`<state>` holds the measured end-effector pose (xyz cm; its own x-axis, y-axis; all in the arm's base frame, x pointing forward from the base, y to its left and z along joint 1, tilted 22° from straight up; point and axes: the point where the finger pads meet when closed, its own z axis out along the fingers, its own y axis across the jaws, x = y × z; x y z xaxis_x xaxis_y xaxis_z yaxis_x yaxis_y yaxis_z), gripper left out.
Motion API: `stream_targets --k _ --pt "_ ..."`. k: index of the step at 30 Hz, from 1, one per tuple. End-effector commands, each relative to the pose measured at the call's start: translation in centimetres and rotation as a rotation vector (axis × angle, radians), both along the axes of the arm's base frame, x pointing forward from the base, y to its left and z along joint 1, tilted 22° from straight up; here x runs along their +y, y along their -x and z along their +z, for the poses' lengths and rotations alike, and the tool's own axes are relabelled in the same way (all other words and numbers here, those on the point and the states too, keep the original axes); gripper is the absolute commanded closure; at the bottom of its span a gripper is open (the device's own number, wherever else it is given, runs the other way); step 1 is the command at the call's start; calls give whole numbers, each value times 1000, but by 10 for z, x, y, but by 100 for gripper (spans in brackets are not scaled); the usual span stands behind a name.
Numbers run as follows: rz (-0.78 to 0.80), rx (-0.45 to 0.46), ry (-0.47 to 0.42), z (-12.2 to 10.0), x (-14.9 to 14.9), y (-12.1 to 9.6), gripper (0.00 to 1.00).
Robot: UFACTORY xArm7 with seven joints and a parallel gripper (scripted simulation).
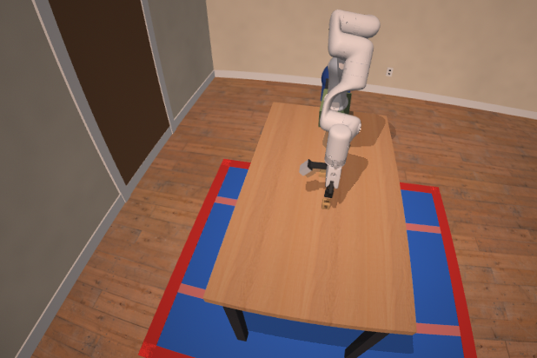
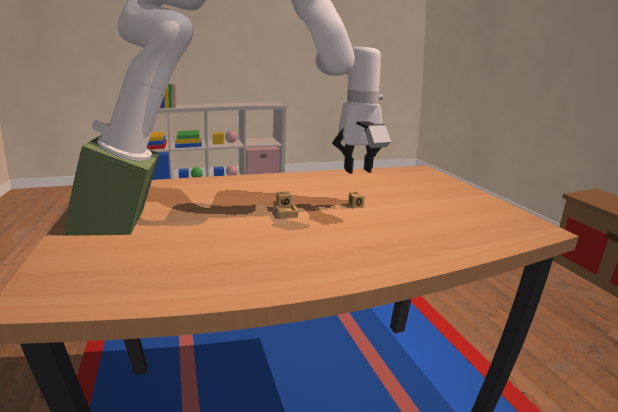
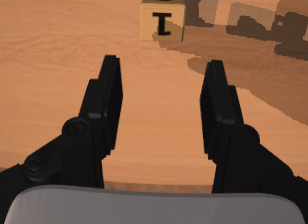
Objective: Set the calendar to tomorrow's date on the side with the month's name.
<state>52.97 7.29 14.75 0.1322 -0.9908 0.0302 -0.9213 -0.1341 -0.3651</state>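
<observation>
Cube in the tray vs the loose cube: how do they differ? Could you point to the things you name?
The tray cube (image 2: 283,199) stands in the tray (image 2: 287,215); the loose cube (image 1: 326,203) (image 2: 356,200) (image 3: 162,23) sits on the bare table. In the exterior view the tray cube shows a 6 or 9, the loose cube a 0. Both: wooden, dark digits.

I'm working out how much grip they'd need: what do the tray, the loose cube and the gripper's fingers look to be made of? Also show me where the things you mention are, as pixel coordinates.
Tray (image 2: 287,215): probably wood, matte, going by its plain tan tone.
Loose cube (image 1: 326,203) (image 2: 356,200) (image 3: 162,23): likely wood, pale tan and unglossy, with dark digits.
Fingers: black with faint sheen; plastic or coated metal, I can't tell which.
</observation>
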Motion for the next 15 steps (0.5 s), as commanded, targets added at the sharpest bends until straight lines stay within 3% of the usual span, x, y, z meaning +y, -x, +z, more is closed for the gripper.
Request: stream_targets --k 1,15 --pt "0 -3 -1 1 0 -1 51" --pt "0 -3 -1 0 0 -1 51"
